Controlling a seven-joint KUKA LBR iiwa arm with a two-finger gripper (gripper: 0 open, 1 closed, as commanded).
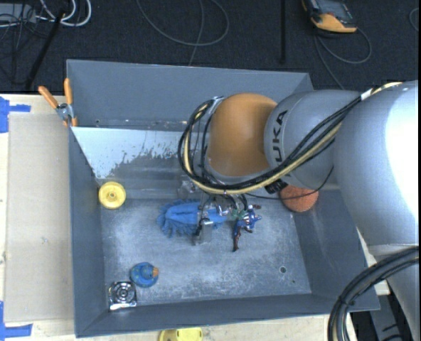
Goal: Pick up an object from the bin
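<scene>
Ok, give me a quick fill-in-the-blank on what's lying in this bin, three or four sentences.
1. The round disc near the left wall of the bin is ____.
2. The tool is down next to a crumpled thing in the middle, coloured ____.
3. The ball partly hidden by the arm is ____.
4. The silver metal piece lies in the view's lower ____ corner.

Missing words: yellow, blue, orange, left.

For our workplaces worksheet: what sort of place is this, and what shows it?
Probably a robotics lab or test cell: a KUKA arm reaches into a grey metal bin of small loose things, such as a yellow disc and an orange ball, and cables lie on the dark floor behind.
</scene>
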